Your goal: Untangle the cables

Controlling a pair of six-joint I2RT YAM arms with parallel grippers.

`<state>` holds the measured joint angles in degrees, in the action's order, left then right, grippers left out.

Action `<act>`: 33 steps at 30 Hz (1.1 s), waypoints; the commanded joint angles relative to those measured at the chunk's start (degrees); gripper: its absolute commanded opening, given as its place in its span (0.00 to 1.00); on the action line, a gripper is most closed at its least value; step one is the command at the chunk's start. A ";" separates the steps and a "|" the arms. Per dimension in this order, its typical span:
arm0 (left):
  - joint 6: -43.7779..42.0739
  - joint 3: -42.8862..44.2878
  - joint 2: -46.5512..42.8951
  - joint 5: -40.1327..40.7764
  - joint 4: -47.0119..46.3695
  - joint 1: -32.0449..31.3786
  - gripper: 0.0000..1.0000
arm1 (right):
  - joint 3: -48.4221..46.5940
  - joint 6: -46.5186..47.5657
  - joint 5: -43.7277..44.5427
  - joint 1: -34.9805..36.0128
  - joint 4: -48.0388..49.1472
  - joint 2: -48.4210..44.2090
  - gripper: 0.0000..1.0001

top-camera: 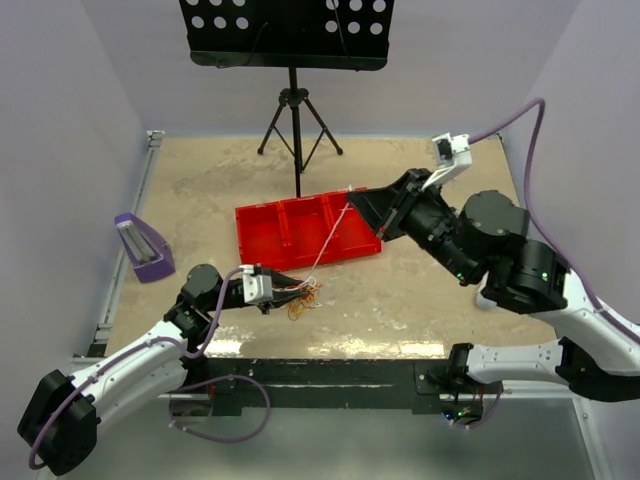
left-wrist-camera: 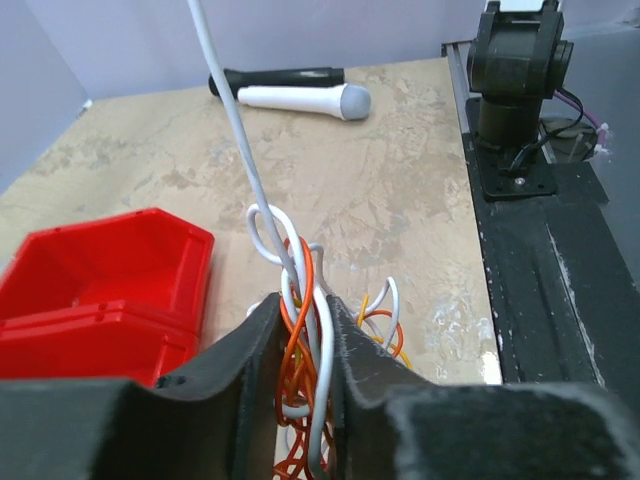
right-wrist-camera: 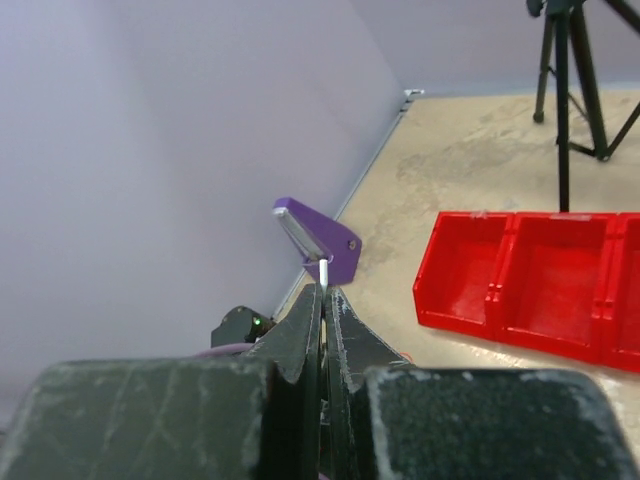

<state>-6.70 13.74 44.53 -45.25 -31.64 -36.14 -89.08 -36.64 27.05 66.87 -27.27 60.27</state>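
Fingers of the left gripper clamp the small clump of thin orange, yellow and white cables, above the beige table just before the red plastic compartment tray; one white strand runs taut over the tray to the right gripper, pinched shut on its tip; anchor the clump firmly, draw the strand out slowly, and ease off if loops tighten.

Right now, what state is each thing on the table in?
left tool, closed around the cable clump.
right tool, shut on the white cable end.
cable clump, tangled, hanging from the left tool.
white cable, taut between clump and right tool.
red tray, upright, open side up.
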 commanded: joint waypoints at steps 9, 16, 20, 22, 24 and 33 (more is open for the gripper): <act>-6.39 -0.91 -0.41 -5.02 7.11 -0.16 0.16 | -15.97 7.38 18.90 0.01 0.82 -2.96 0.00; -7.98 5.15 -0.68 -3.35 9.92 -0.07 0.18 | 4.05 -12.45 20.95 0.01 -12.97 -2.97 0.10; -7.45 9.20 -0.50 -3.96 11.16 0.02 0.18 | 17.68 -20.22 15.24 0.01 -13.79 -2.00 0.36; -6.75 10.51 -0.33 -4.05 11.16 -0.07 0.18 | 22.00 -21.80 12.43 0.01 -11.77 -2.52 0.49; -6.49 11.22 -0.32 -4.05 11.07 0.19 0.17 | 24.55 -21.11 10.23 0.01 -9.04 -3.14 0.64; -11.31 12.45 -0.32 -6.16 14.93 0.46 0.16 | 27.37 -16.88 -1.37 0.10 1.51 -4.72 0.78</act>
<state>-14.15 23.16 44.49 -48.62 -18.02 -36.03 -62.02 -53.80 31.48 67.00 -33.85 57.58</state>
